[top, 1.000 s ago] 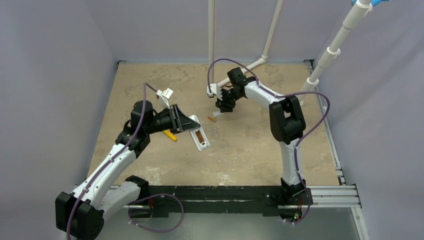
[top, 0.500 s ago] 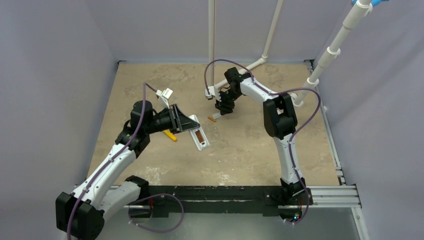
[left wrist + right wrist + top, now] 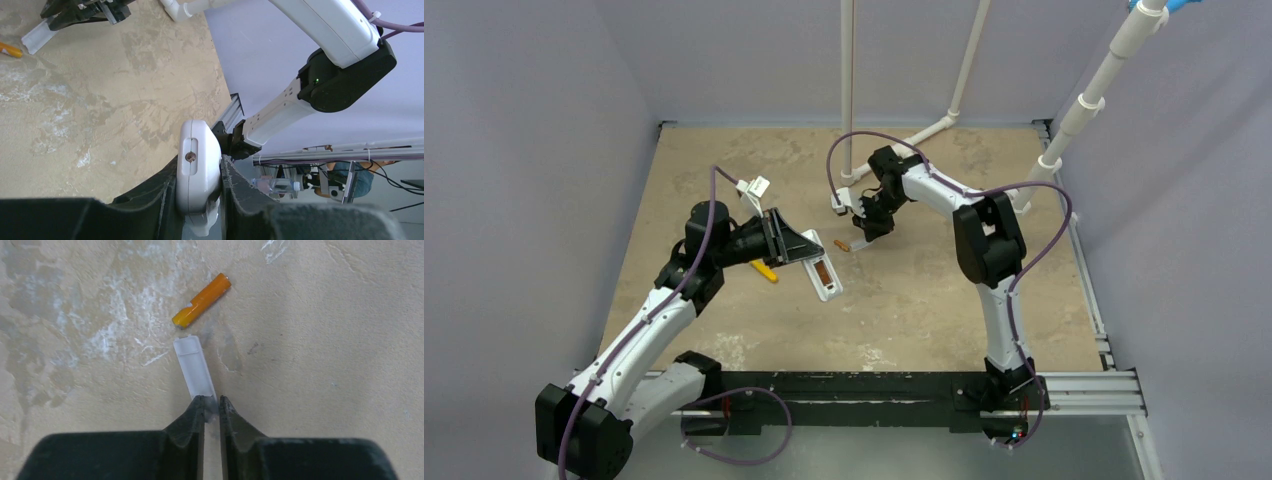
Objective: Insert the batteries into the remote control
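Note:
My left gripper (image 3: 796,247) is shut on the white remote control (image 3: 829,285) and holds it above the table, back side up. One orange battery (image 3: 823,271) sits in its recess. In the left wrist view the remote's end (image 3: 197,150) is clamped between the pads. My right gripper (image 3: 212,402) is shut on the end of a small white cover plate (image 3: 194,365), low over the table. A loose orange battery (image 3: 201,301) lies just beyond the plate's tip. In the top view it (image 3: 841,243) lies between the two grippers.
A yellow-handled tool (image 3: 765,271) lies under the left arm. White pipes (image 3: 847,90) stand at the back of the table. A metal rail (image 3: 1084,380) runs along the near and right edges. Grey walls enclose the tan table.
My right gripper has moved nearer with the cover plate, closer to the loose battery. The left arm and remote have not moved.

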